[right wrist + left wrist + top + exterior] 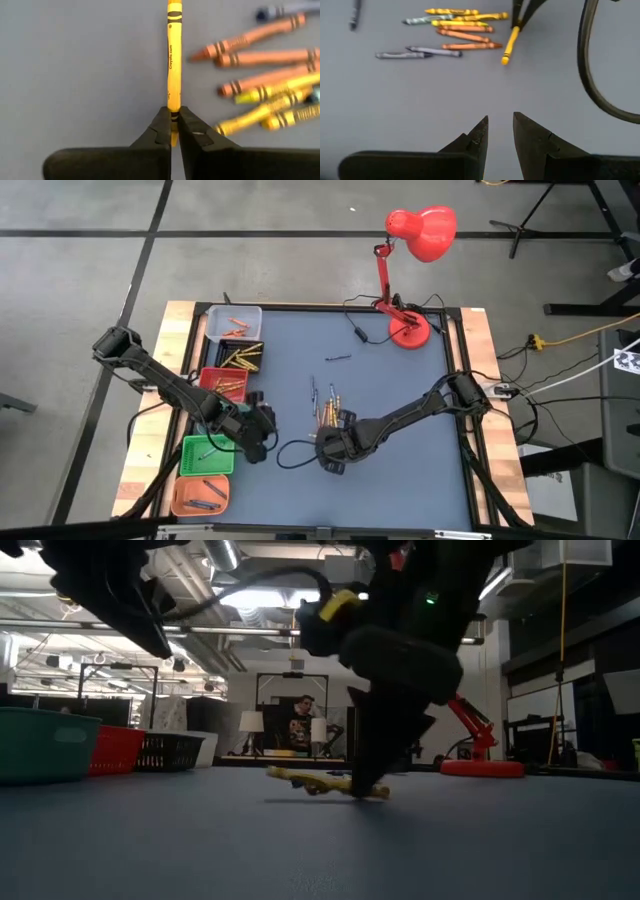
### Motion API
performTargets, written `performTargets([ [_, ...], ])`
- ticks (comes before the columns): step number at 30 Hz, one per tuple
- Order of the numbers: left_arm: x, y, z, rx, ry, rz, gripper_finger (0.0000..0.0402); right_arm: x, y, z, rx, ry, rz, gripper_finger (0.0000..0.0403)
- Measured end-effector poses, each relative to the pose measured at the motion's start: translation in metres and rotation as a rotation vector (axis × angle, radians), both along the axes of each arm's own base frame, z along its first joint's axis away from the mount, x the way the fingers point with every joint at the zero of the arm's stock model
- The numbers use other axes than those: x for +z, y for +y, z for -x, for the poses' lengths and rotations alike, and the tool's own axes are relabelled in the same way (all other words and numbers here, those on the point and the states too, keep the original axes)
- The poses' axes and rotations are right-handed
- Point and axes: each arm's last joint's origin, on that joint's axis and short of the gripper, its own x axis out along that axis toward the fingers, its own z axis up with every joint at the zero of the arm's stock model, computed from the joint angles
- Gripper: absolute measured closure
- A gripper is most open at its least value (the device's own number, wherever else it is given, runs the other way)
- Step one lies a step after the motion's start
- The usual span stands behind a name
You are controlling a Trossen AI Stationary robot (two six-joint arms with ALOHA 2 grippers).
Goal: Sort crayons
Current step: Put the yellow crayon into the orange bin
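Observation:
Several crayons (326,412), yellow, orange and grey, lie side by side on the blue-grey tabletop, and they also show in the left wrist view (455,30). My right gripper (173,131) stands just on the near side of the group, shut on one yellow crayon (173,60); this crayon lies apart from the rest (509,46). My left gripper (500,131) hovers open to the left of it (262,435), over bare table, with nothing between its fingers. My right gripper pinches the yellow crayon close to one end (173,114) between its two fingertips. The fingers come steeply from above, and the crayon runs straight on ahead of them. It lies low and nearly flat at the table (330,783); I cannot tell whether it is lifted clear.
Small bins line the table's left edge: a clear one (236,323) with orange crayons, a black one (243,358) with yellow ones, then red (222,380), green (207,455) and orange (200,496). A red desk lamp (408,330) stands far right. A dark cable (590,65) loops between the arms.

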Motion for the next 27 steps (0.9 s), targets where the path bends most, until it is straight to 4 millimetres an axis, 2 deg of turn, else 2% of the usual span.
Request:
performTargets([
  [12,-0.001,-0.006,0.002,-0.067,0.036,0.069,0.0327,0.01,0.007,-0.02,0.159,-0.209,0.023,0.0395],
  [27,0.002,-0.012,0.001,-0.083,-0.012,0.091,0.0327,0.022,-0.012,-0.042,0.166,-0.393,0.061,0.0391],
])
